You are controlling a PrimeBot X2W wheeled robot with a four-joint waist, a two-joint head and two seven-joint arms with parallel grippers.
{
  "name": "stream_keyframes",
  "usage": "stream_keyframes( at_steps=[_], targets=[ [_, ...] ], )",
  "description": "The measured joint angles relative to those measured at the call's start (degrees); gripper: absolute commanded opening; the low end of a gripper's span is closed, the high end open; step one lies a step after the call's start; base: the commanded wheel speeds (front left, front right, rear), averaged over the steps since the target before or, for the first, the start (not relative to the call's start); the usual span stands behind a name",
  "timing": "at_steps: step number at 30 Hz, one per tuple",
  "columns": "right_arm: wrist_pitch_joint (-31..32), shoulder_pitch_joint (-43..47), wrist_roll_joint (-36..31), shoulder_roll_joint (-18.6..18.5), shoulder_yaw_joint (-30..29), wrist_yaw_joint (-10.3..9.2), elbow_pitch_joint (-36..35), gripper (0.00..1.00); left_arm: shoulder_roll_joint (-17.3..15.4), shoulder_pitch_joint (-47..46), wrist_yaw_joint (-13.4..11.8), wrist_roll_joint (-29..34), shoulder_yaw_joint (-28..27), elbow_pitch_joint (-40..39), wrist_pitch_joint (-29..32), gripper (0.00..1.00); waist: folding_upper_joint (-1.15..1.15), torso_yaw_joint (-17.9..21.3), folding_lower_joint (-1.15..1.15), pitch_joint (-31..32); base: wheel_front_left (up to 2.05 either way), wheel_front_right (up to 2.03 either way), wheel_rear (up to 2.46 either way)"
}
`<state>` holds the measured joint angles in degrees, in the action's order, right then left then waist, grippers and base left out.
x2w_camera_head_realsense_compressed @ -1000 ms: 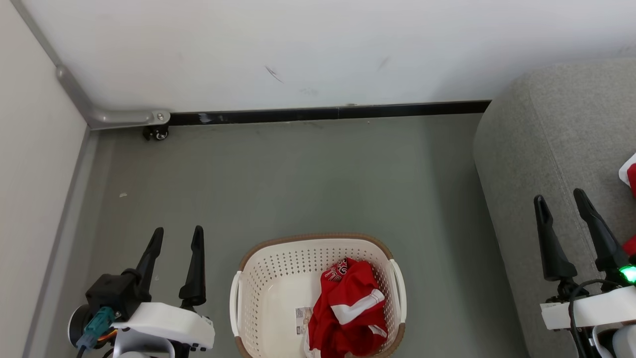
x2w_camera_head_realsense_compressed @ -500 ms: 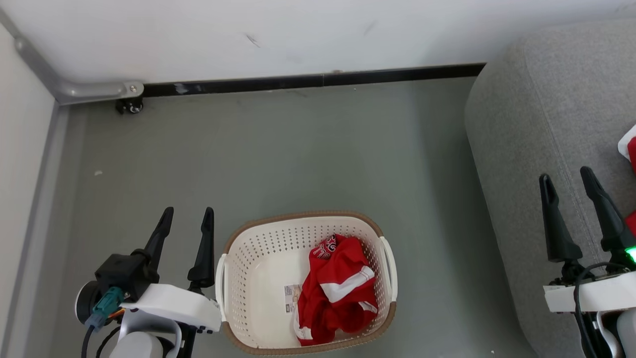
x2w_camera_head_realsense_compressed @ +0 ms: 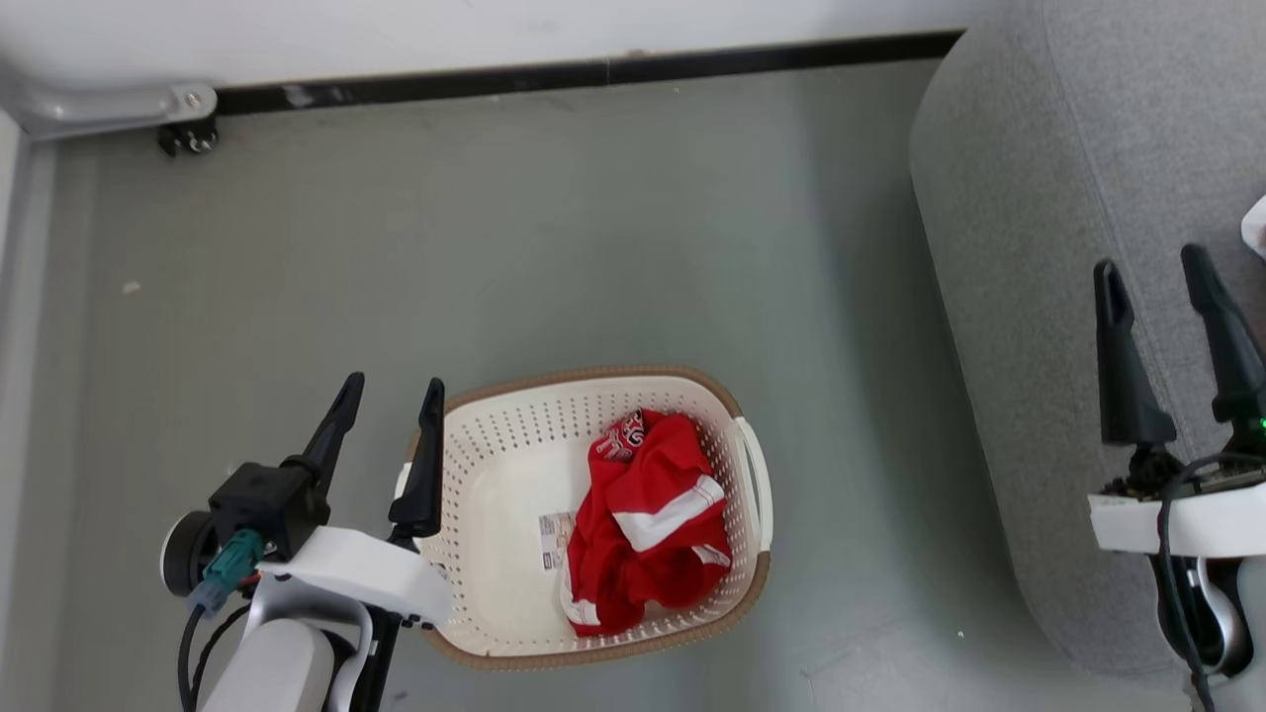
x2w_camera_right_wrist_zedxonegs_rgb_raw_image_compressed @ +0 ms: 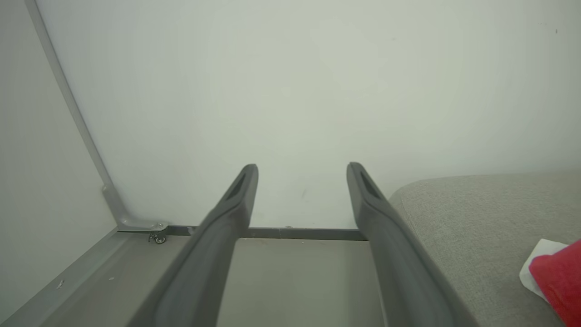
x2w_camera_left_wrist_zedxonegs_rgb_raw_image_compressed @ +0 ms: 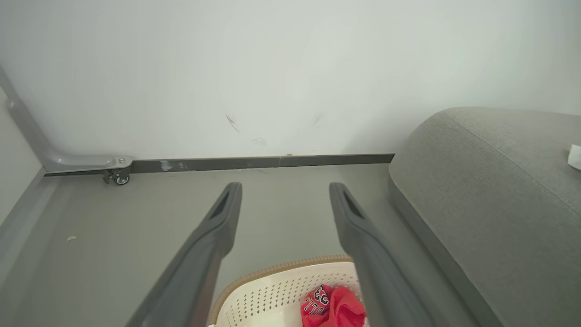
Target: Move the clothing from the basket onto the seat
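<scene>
Grey floor (x2w_camera_head_realsense_compressed: 593,227) carried the basket (x2w_camera_head_realsense_compressed: 514,455), well apart from the seat (x2w_camera_head_realsense_compressed: 1029,198) on its right; a tiny speck (x2w_camera_head_realsense_compressed: 131,288) lay far left.

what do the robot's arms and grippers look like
The left gripper and right gripper each have two long, tapering black fingers on a white wrist shell. The left has a black block with a teal plug and black cable, above a pale grey forearm. The right shows a small green light and looping black cables.

Grey floor (x2w_camera_head_realsense_compressed: 495,247), white wall (x2w_camera_left_wrist_zedxonegs_rgb_raw_image_compressed: 290,68) (scuffed).
</scene>
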<state>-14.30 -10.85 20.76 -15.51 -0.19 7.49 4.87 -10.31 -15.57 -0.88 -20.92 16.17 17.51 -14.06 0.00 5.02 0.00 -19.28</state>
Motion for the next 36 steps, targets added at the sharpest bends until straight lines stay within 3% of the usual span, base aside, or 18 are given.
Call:
stream_keyframes(
  at_steps=[18,36],
  targets=[
    [-0.1,-7.3,0.0,0.5,-0.5,0.0,-2.2,1.0,1.1,-7.1,3.4,2.4,5.3,5.3,2.1,1.0,0.0,2.5,0.0,-9.1,0.0,0.0,0.0],
    [-0.1,-14.7,0.0,1.5,-0.4,0.0,-3.9,1.0,1.5,-15.0,4.5,5.4,8.0,13.1,4.0,1.0,0.0,5.3,0.0,-17.5,0.0,0.0,0.0]
  ],
)
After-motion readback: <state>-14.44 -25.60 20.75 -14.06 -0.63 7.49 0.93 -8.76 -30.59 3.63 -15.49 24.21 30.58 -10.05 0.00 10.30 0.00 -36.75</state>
